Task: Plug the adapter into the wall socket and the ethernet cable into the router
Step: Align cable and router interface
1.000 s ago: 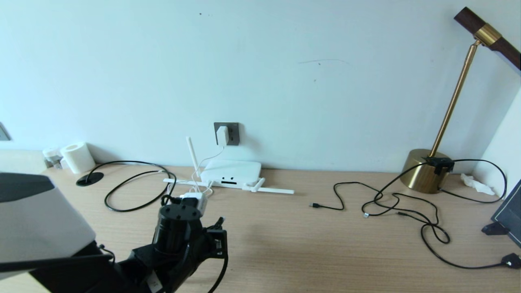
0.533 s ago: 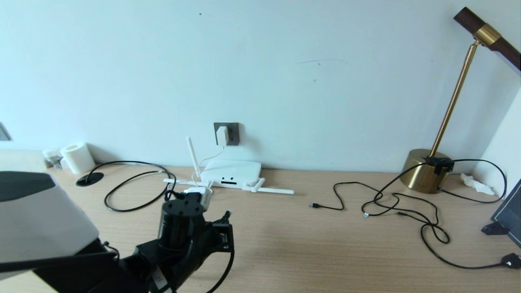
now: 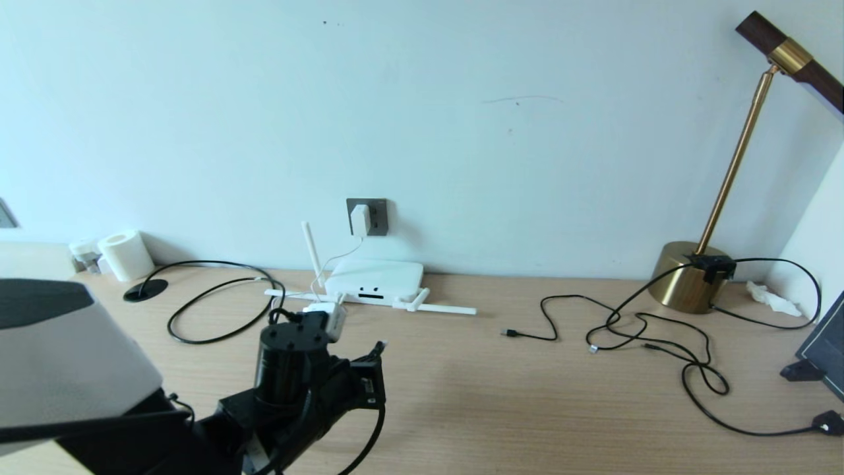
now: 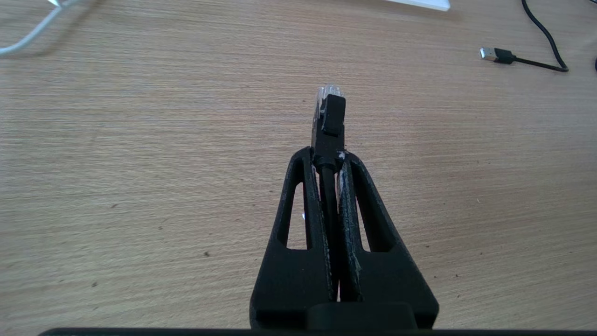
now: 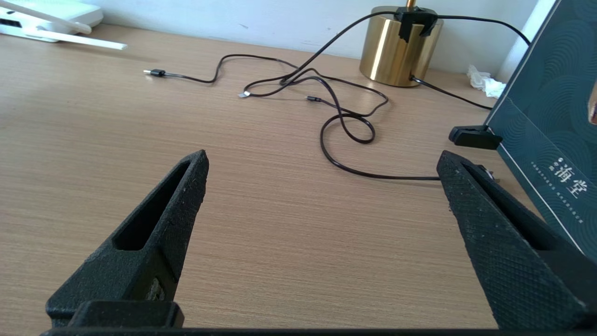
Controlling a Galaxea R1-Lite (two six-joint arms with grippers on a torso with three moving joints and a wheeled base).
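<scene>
We have the left gripper [image 4: 329, 154] clamped on the ethernet cable [image 4: 328, 126] just behind its rigid plug, above the desk [image 4: 140, 163], short of the router [image 3: 374, 278]. It seems light, its clip probably fragile.

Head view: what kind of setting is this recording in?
Probably a home or office desk against a wall: a wooden desktop carries a white router, a brass desk lamp and loose charging cables, with a wall socket just above.

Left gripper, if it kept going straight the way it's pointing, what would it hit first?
Probably the bare desk: the left gripper, shut on the ethernet cable, points down at open wood, though depth is unclear.
</scene>
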